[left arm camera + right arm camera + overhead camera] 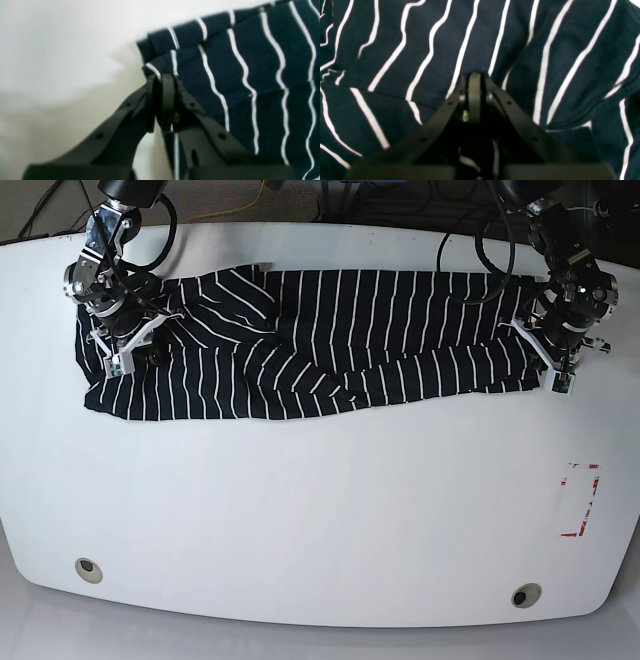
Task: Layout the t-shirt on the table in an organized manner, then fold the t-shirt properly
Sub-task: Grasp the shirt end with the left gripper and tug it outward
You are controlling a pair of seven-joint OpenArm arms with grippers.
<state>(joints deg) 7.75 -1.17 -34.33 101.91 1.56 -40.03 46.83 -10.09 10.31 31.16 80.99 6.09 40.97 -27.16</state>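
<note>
While pinching opposite ends of the t-shirt, left gripper and right gripper, both angled down.

Garment: the t-shirt fills nearly the whole view; dark fabric with thin white stripes running from 6 o'clock up toward 12–1 o'clock.
Fabric condition: rumpled; a folded edge crosses at 8–9 o'clock, another seam or fold curves at 4 o'clock.
Right gripper: enters from 6 o'clock, jaws drawn together at frame centre.
Grip: the tips sit against the cloth; striped fabric shows between the jaws at 6 o'clock, so cloth appears pinched.
Background: small pale patch at the 1 o'clock corner, unidentifiable.
</note>
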